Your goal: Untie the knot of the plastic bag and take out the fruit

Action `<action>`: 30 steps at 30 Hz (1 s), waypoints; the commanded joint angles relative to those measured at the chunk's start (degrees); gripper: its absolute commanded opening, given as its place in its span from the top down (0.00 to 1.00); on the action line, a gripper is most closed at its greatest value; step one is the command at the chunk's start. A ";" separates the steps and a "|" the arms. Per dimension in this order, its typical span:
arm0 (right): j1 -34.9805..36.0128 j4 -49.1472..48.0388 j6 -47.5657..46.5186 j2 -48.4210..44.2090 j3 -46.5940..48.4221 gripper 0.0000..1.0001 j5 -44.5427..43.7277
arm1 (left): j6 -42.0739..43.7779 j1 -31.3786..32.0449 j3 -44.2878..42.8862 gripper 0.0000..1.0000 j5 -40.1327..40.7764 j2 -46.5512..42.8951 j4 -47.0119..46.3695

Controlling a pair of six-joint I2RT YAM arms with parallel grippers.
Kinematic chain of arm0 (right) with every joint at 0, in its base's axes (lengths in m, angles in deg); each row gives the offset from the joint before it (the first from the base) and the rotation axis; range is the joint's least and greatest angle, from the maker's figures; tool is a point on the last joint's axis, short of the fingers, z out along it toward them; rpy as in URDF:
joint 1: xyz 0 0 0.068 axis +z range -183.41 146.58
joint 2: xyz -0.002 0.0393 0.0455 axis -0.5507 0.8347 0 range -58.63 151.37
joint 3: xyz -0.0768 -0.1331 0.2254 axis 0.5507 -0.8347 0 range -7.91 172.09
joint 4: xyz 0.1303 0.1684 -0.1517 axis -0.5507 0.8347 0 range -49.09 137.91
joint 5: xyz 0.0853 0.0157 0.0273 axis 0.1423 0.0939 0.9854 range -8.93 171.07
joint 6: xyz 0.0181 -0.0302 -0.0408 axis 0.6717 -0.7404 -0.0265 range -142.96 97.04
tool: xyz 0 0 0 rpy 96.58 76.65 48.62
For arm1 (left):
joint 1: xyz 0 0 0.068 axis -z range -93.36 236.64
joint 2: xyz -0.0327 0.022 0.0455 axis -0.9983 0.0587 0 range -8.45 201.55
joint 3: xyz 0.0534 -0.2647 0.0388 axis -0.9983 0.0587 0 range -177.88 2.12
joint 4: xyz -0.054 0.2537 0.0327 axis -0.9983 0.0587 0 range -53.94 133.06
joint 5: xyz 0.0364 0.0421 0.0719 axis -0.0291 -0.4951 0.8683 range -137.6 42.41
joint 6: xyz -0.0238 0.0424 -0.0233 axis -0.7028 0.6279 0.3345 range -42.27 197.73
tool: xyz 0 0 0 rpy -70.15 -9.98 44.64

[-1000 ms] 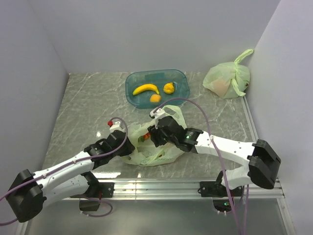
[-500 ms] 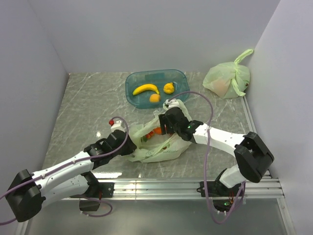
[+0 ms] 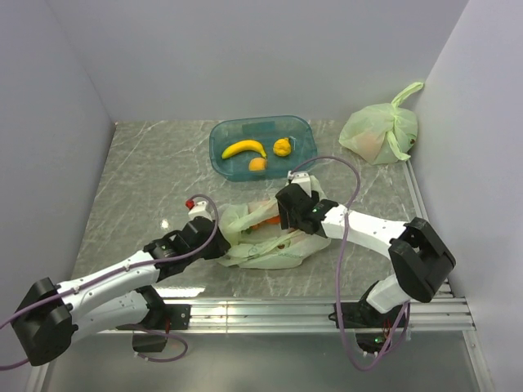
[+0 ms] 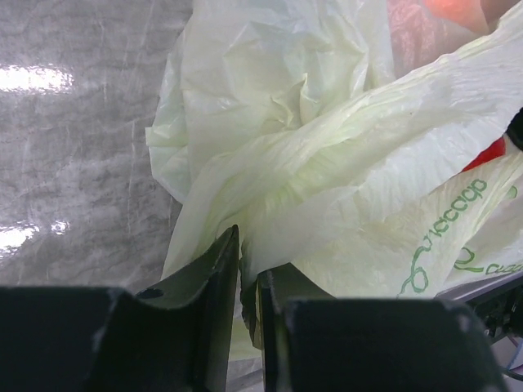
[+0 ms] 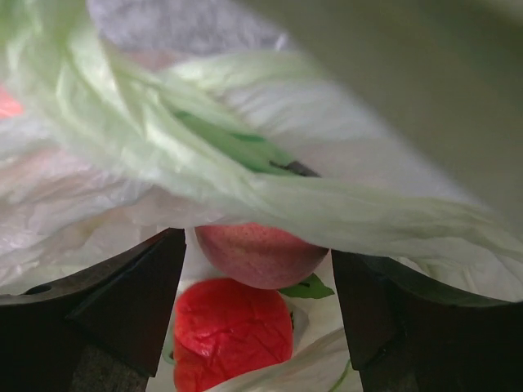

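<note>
Bag (image 4: 327, 163) crinkly, translucent, fruit (image 5: 257, 255) perhaps peach

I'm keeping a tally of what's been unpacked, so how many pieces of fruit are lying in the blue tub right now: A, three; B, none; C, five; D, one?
A: the blue tub holds a banana, an orange and a round yellow fruit, and nothing more.
</note>
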 commanded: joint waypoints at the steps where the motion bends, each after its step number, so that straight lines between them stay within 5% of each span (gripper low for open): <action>1: 0.55 6.81 2.82 0.29 0.15 0.21 1.47 | 0.74 0.90 -2.85 0.79 0.34 0.85 -1.03; 10: 1.08 -7.15 2.30 4.68 -4.16 0.23 9.56 | 0.92 1.69 -3.03 0.78 0.60 1.64 -1.92; 21: 0.47 -18.13 5.99 2.57 -7.23 0.25 7.73 | -0.93 2.22 -2.15 0.78 3.06 -0.56 -0.68; 30: 4.32 -19.29 -0.76 -6.11 -9.16 0.74 12.02 | -2.42 2.22 -3.99 0.79 6.39 -0.47 1.42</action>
